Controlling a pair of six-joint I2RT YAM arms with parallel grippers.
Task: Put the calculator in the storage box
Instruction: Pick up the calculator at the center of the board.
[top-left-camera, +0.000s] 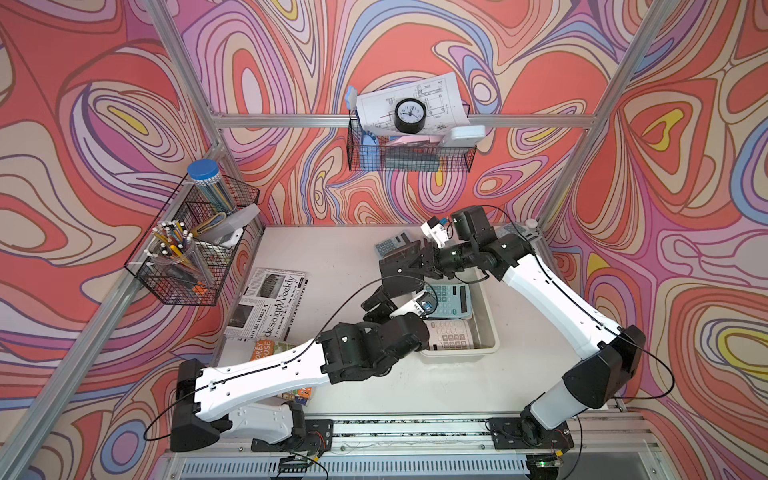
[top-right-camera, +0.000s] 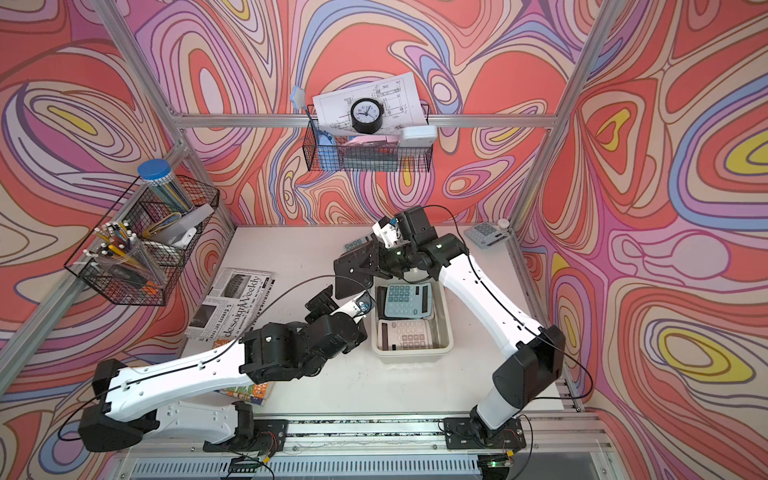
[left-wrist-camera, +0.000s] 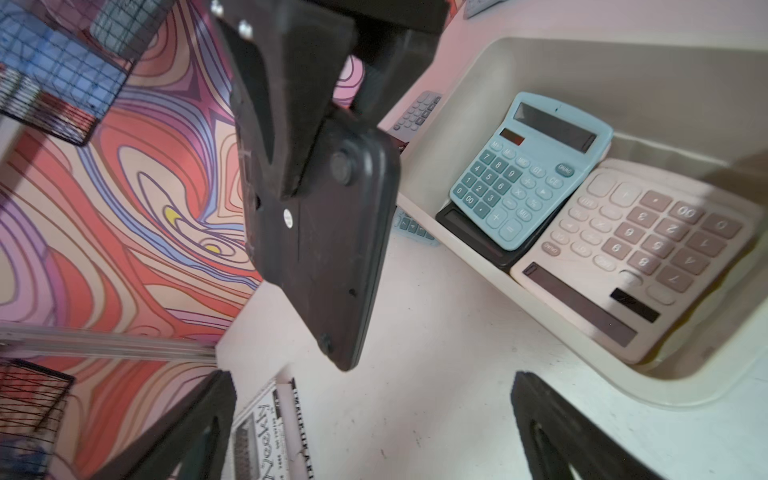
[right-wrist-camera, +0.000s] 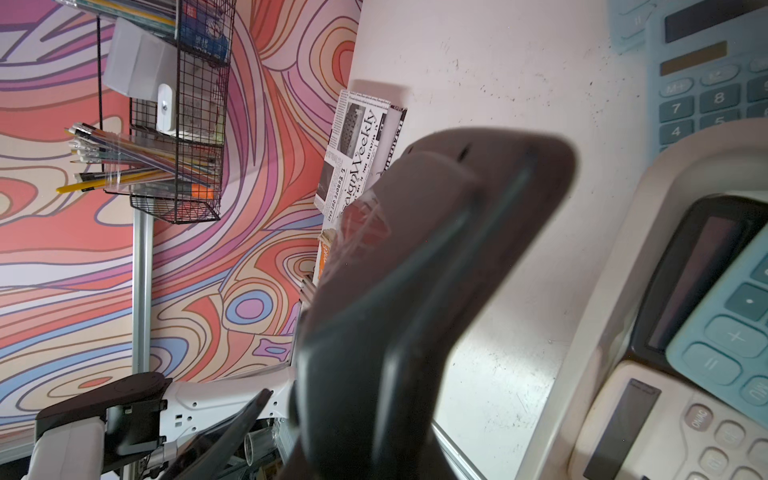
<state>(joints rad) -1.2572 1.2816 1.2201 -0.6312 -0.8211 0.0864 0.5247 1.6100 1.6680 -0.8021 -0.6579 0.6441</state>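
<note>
Three calculators, a blue one (left-wrist-camera: 528, 170) on top, already lie in the storage box (top-right-camera: 448, 328), right of centre on the desk (top-right-camera: 299, 257). The right tool (top-right-camera: 365, 264) is clenched on a black calculator (left-wrist-camera: 328, 249), tilted in the air just off the box's far-left corner. The left tool (top-right-camera: 321, 301) is released, empty, beside the box. Carry step in hand; next likely calls for the left tool closing on the calculator, the right letting go.

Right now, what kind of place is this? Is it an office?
Probably a pretend office built for robot practice: a wire basket of pencils, a clock by the back wall, a blue calculator in the storage box, and a robot arm beside it.
</note>
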